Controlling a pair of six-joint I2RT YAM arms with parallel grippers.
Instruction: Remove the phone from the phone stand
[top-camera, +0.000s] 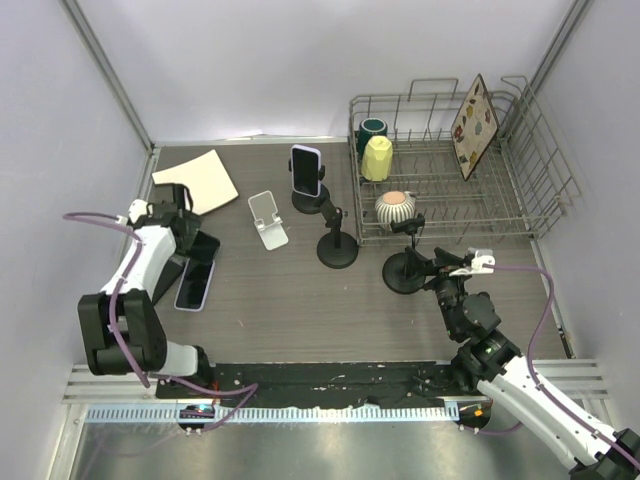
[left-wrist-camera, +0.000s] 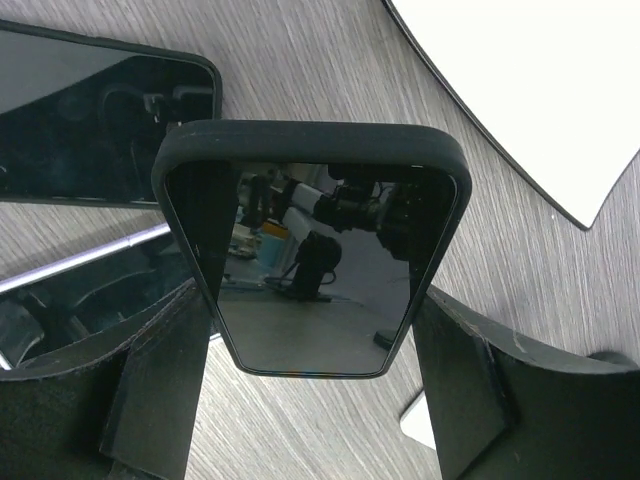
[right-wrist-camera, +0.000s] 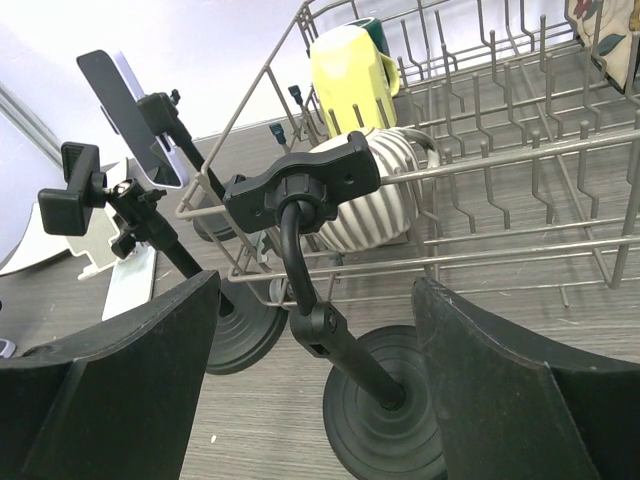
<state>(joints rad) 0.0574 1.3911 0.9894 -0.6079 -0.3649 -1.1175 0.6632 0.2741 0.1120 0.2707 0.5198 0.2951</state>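
**A:** Which step are you looking at?

**B:** Your left gripper (left-wrist-camera: 312, 330) is clamping the black phone (left-wrist-camera: 312, 240) by its long edges, hanging it low over the table (top-camera: 280, 300) beside a flat phone (top-camera: 195, 283). I'd judge you're setting it down.

**A:** And the right side?

**B:** Your right gripper (right-wrist-camera: 315, 290) is waiting with jaws wide, facing an empty stand (right-wrist-camera: 300, 190). Next you're lowering flat and releasing clear of the neighbour. A second phone (top-camera: 305, 170) is sitting in the rear stand (top-camera: 318, 205).

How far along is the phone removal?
Done: middle stand and near stand are empty; two loose phones lie on the table. In hand: left gripper holds a black-cased phone. Left: the lavender phone in the far stand; right gripper is open, empty.
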